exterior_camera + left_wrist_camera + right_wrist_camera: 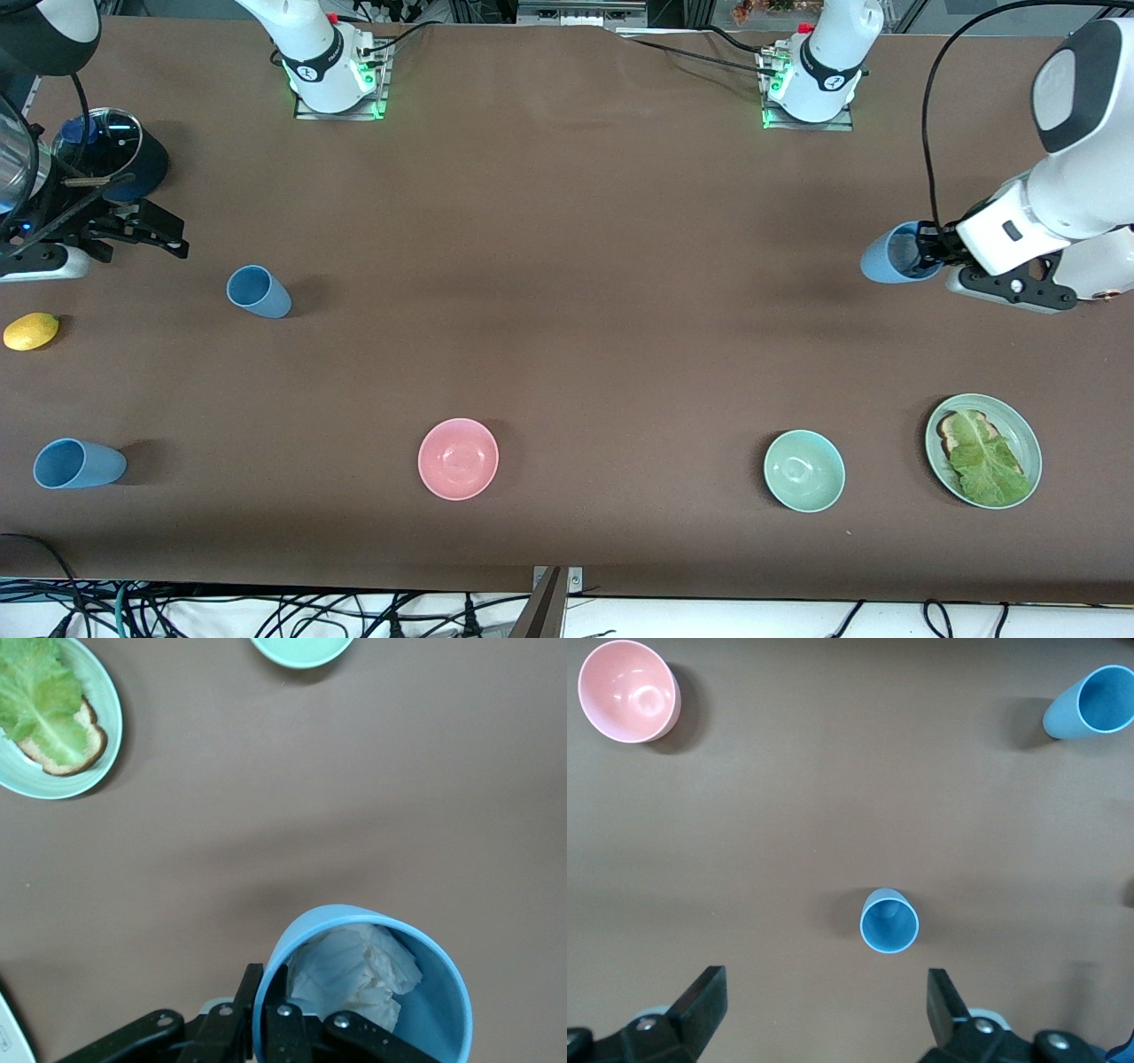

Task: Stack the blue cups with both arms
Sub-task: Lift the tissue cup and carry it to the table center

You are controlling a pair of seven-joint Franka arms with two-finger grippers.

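We see the left gripper (928, 249) clamped on the rim of a blue cup (890, 254), one finger inside and one outside, holding it up over the table (567, 266) at the left arm's end. In the left wrist view that held cup (425, 974) has crumpled white paper (354, 974) in it. The right gripper (164, 232) hangs with its fingers (704, 997) spread wide and nothing between them, over the table at the right arm's end.

Taking the front view as a clock face, a second blue cup (259, 291) stands upright at about nine o'clock; in the right wrist view it (889, 920) lies just ahead of the spread fingers. A third blue cup (78, 463) stands upright at about eight o'clock, near the table's edge.

The surface is a plain brown mat. A yellow lemon (31, 331) sits to the left of the two loose cups. A pink bowl (458, 458) is at about six o'clock, a green bowl (803, 470) at about five, and a green plate (1019, 425) with toast (950, 431) and lettuce (988, 461) toward four. A dark-blue saucepan (133, 159) with a glass lid (99, 140) sits at ten.

The right arm partly covers the saucepan and is cut off at the view's edge, as is the left arm. Cables (266, 611) trail under the near edge. The middle of the table gives us wide open room.
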